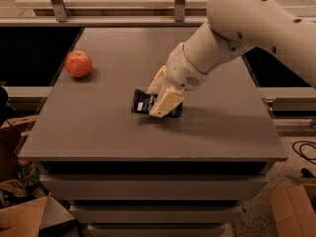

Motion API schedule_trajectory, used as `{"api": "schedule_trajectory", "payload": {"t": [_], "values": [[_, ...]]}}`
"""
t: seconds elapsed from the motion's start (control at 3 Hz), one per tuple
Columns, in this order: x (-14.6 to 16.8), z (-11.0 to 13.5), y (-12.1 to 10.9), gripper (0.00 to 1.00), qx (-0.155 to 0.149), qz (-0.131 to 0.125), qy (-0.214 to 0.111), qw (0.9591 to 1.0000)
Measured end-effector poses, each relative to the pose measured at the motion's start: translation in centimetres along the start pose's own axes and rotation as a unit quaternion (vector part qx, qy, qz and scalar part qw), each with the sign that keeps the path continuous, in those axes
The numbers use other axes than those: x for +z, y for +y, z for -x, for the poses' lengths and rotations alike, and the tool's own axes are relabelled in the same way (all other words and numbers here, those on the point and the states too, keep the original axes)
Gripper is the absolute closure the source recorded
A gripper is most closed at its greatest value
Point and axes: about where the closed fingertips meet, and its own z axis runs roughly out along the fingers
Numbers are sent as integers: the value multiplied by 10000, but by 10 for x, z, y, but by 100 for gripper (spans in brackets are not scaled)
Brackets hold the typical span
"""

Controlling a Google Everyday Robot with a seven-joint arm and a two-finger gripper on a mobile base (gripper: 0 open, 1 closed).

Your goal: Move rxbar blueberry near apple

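The rxbar blueberry [141,101], a dark navy wrapper with white lettering, is near the middle of the grey table [98,137]. My gripper [159,102] comes down on it from the right, its cream fingers [165,101] closed across the bar's right half and hiding it. The bar's left end sticks out, and it seems slightly lifted, with a shadow below. The apple [78,64], red-orange and round, sits by the table's far left edge, well to the left of the bar.
My large white arm [247,28] spans the table's right half. A metal rail with posts [180,1] runs behind the table. Cardboard boxes stand on the floor at lower left [24,216] and lower right [294,206].
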Motion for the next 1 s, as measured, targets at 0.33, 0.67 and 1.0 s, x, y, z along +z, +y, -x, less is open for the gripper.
{"api": "schedule_trajectory", "payload": {"t": [0.33,0.67,1.0], "values": [[-19,9,-14,100,-179,-118,4,9998],[-19,9,-14,100,-179,-118,4,9998],[-14,14,-21,100,-281,-61,6,9996]]}}
